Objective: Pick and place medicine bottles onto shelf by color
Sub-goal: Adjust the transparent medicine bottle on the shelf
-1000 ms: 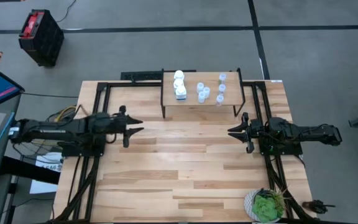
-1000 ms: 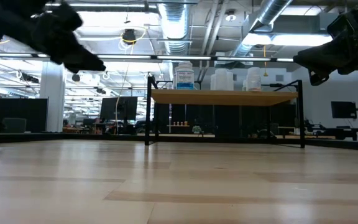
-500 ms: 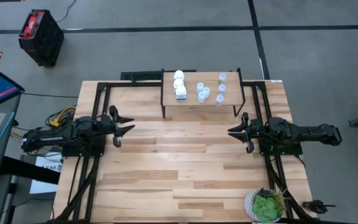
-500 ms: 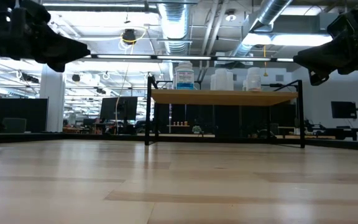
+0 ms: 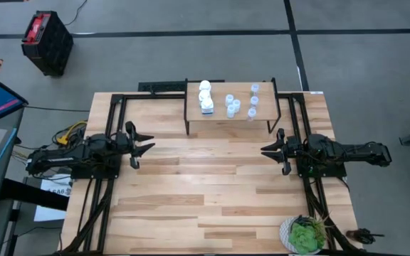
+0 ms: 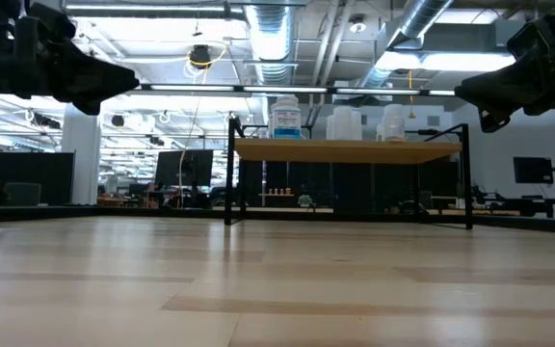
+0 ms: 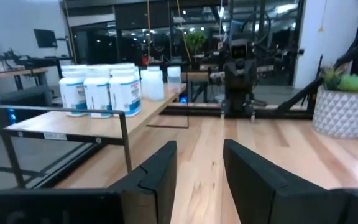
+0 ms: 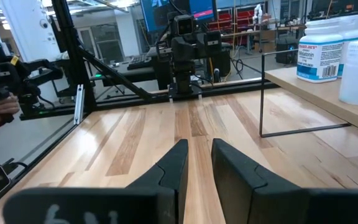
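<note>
Your left tool (image 5: 145, 143) and right tool (image 5: 270, 151) hover apart above the bare tabletop (image 5: 212, 185), each with its fingers parted by a narrow gap and holding nothing. Beyond them, the medicine bottles (image 5: 206, 97) all stand on the shelf (image 5: 265, 116) at the far edge.

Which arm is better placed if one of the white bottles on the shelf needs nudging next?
Probably the left. The white bottles stand at the shelf's left end, on the left gripper's side. The right gripper would have to cross past the translucent bottles. Both hang empty with jaws apart.
</note>
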